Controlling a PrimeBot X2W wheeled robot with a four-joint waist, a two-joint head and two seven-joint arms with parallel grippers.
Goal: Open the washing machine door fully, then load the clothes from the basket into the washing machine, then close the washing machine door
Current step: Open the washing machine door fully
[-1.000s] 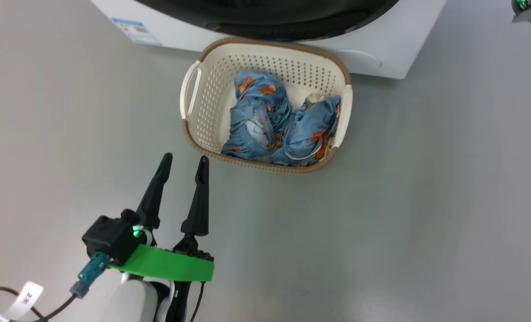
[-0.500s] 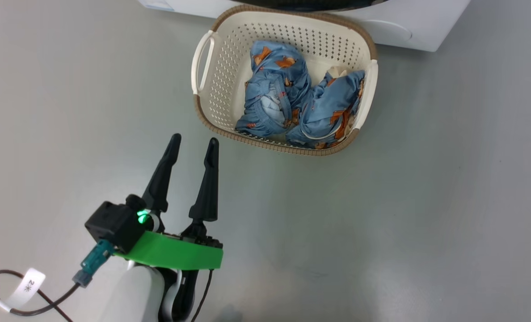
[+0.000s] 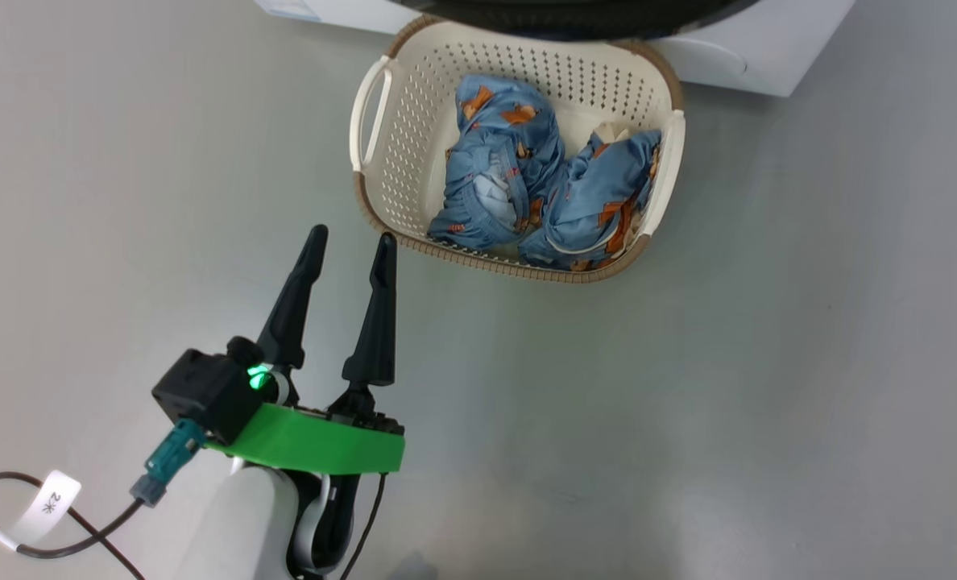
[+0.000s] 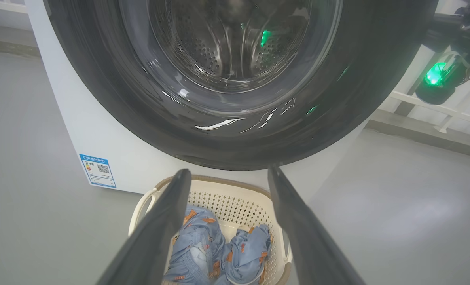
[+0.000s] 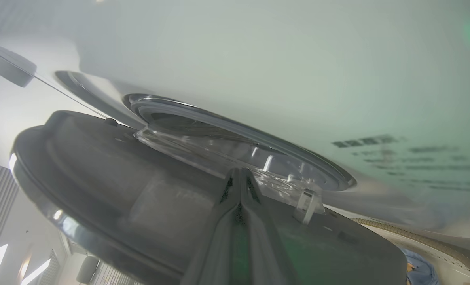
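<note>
Washing machine (image 4: 100, 130): white front, its top cut off in the left wrist view; blue label (image 4: 97, 170) at lower left, print too small to read. Washing machine door (image 4: 140, 118): glossy black rim, steel drum (image 4: 235, 39) dimly seen through its glass; in the right wrist view it stands ajar, inner face and glass bowl showing, edges blurred. Left gripper (image 3: 351, 235): over bare floor (image 3: 124, 201), just short of the basket, fingers spread, holding nothing. Basket (image 3: 363, 113): on the floor against the washing machine, far rim partly hidden under the door's rim in the head view. Clothes (image 3: 527, 193): two blue bundles side by side in the basket, touching. Right gripper (image 5: 239, 172): fingers pressed together, tips at the door's inner face; contact cannot be told.
</note>
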